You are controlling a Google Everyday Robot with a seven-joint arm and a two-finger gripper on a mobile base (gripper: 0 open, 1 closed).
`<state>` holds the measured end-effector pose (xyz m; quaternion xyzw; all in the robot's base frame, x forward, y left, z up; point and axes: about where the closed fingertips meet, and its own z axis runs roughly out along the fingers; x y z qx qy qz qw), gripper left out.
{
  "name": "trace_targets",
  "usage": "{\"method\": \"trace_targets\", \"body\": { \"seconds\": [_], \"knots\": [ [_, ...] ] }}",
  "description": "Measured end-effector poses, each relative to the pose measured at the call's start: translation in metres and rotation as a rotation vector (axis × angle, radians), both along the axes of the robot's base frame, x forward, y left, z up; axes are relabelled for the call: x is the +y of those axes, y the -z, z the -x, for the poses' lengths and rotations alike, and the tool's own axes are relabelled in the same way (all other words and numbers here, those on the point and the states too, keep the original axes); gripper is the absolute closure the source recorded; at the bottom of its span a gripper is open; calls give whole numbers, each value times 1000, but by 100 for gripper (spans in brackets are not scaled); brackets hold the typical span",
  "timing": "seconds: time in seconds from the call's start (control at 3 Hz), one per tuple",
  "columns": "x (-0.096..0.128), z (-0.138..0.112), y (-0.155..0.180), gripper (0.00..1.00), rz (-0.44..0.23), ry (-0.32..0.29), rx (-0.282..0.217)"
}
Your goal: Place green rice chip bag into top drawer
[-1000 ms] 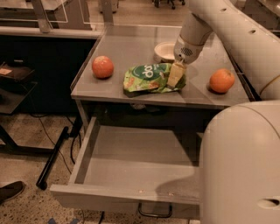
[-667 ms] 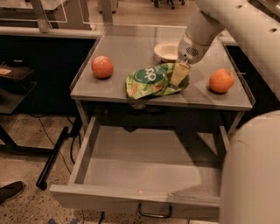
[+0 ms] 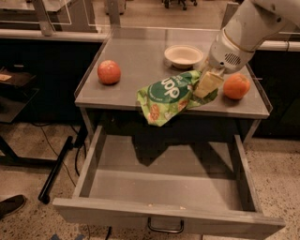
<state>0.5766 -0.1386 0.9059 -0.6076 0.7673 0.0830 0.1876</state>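
With the top drawer [image 3: 164, 187] pulled open nearest, the green rice chip bag [image 3: 168, 96], drooping over the grey table's [image 3: 140, 51] near edge with the gripper [image 3: 208, 84] clamped on its right end, should come nearer and lower before release, avoiding the right orange [image 3: 236, 86]; a white bowl [image 3: 183, 55], then the room's floor [image 3: 150, 11], lie farther.

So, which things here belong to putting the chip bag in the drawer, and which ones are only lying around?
Part of the job: green rice chip bag, overhanging the front edge of the table; top drawer, open below; gripper, jaws shut on the bag's right end.
Just lying about: white bowl; left orange fruit; right orange fruit.
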Motion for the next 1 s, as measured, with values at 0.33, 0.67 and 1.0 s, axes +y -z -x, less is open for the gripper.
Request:
{"method": "trace_targets", "body": {
  "seconds": [0.33, 0.67, 1.0],
  "knots": [
    [0, 81, -1, 100, -39, -23, 8],
    [-1, 78, 1, 100, -29, -15, 9],
    [-1, 74, 27, 100, -28, 39, 57]
  ]
}}
